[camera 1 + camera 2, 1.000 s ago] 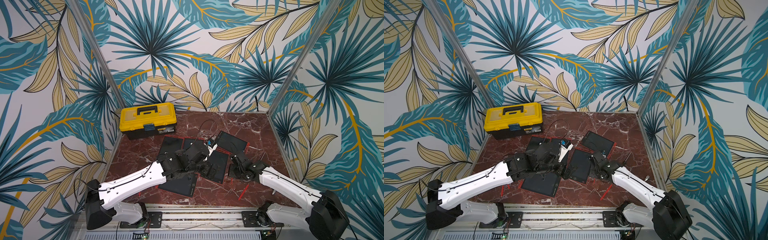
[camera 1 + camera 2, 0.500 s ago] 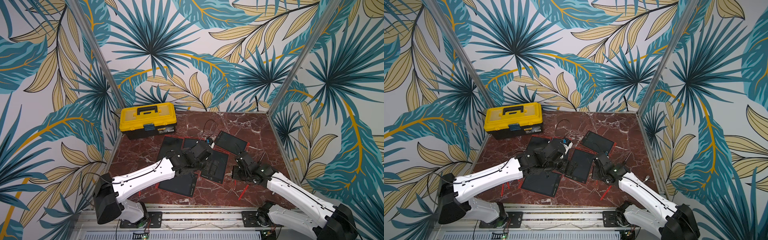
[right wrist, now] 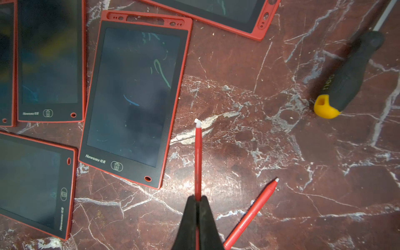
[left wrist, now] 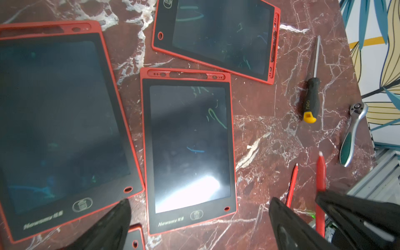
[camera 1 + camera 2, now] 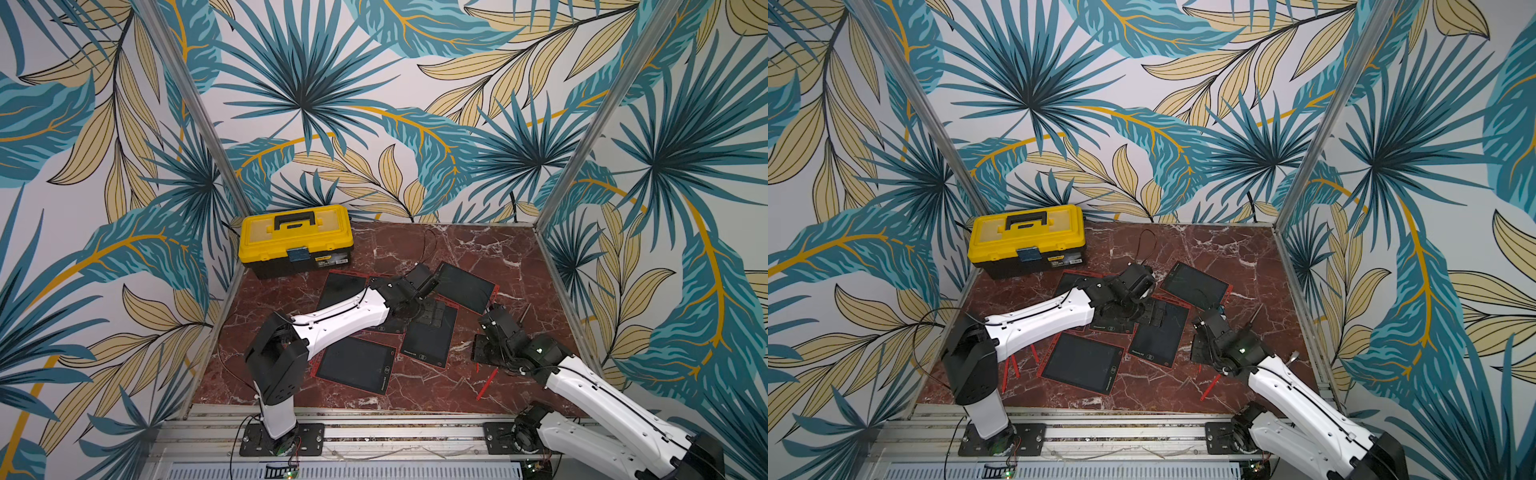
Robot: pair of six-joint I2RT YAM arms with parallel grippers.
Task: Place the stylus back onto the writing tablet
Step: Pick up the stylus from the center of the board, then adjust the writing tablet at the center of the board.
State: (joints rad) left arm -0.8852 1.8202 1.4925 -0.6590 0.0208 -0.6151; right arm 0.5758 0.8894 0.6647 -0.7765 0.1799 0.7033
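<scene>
One red stylus (image 3: 198,160) sat pinched in my right gripper (image 3: 198,200), whose jaws were closed tight on its rear part, with the white tip pointing straight out ahead of the fingers. Its long axis ran nearly parallel to the long sides of the nearest writing tablet (image 3: 134,97), which lay flat just beside it without touching.

In a top view the same writing tablet (image 5: 428,332) lay in the lower centre of the frame, directly left of my right gripper (image 5: 480,359). I judged the coming move to be a short sideways carry toward the frame's left, with little turning needed.

A second stylus (image 3: 253,208) lay loose on the table (image 3: 303,173) near the held one, slanted away from it. My left gripper (image 4: 199,226) hung above the tablets, jaws spread wide and holding nothing. It was near that tablet too, but the stylus was in my right. A screwdriver (image 5: 524,312) lay to the right of my right gripper in a top view.
</scene>
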